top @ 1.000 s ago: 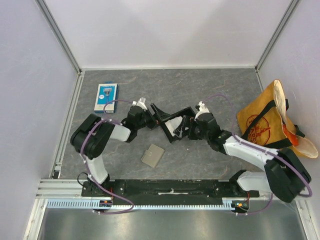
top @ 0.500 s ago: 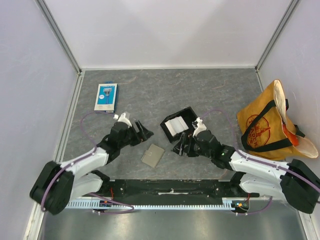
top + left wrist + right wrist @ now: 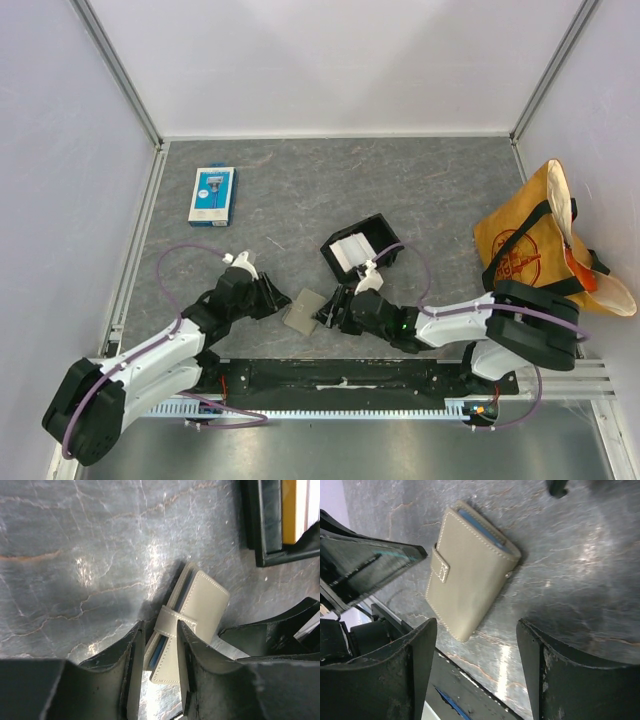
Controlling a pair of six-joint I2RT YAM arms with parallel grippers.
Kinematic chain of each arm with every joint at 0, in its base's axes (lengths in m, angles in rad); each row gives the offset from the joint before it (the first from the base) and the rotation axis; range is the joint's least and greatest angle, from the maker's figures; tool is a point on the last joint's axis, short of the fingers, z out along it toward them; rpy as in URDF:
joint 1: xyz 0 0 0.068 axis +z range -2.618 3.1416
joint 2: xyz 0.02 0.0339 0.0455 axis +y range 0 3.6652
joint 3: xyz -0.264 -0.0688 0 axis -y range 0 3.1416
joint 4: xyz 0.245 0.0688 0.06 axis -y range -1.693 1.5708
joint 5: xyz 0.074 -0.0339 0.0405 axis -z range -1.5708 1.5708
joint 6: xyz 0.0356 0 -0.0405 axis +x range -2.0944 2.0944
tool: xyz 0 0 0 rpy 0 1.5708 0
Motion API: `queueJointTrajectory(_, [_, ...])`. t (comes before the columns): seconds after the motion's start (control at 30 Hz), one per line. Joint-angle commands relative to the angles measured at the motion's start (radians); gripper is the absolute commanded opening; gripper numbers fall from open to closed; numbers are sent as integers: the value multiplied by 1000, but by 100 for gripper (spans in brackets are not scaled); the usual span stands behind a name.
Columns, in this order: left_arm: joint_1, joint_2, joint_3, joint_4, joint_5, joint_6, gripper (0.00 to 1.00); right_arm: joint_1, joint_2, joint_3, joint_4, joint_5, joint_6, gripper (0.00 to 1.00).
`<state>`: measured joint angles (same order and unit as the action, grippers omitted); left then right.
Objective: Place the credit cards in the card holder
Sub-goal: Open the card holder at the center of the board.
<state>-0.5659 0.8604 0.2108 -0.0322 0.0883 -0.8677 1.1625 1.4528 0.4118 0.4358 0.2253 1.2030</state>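
A: Where's the card holder (image 3: 305,311)?
B: Closed, strap fastened, flat on the surface (image 3: 430,190) between both arms.
A: And the left fingers (image 3: 131,675)?
B: Partly closed astride its strap end. Can't tell if they're pinching.
A: The right fingers (image 3: 417,660)?
B: Spread apart, holding nothing, holder just ahead.
A: The credit cards (image 3: 350,250)?
B: White stack in the black tray (image 3: 380,232), beyond the holder.

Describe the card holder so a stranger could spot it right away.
On the grey marbled table, look near the front edge, in front of the black tray. The card holder lies there: the only small tan wallet, stitched, closed with a strap tab.
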Motion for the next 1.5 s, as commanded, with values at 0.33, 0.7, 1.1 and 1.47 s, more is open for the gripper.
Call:
queueJointTrajectory(0.33, [-100,3,-100,28,37,-36,21,68,189,96,112,101,63,44])
queueJointTrajectory(0.7, [-109,-161,25,-195,-145,9,53,71,-237,226,-554,284,-423,9])
queueJointTrajectory(1.1, [-91,-78,197,-307,-214,42,75,273,-28,597,-1432,588,-422,8])
queueJointTrajectory(1.47, [-57,-178,194,-391,-222,30,77,365,172,670,-1171,425,-333,39])
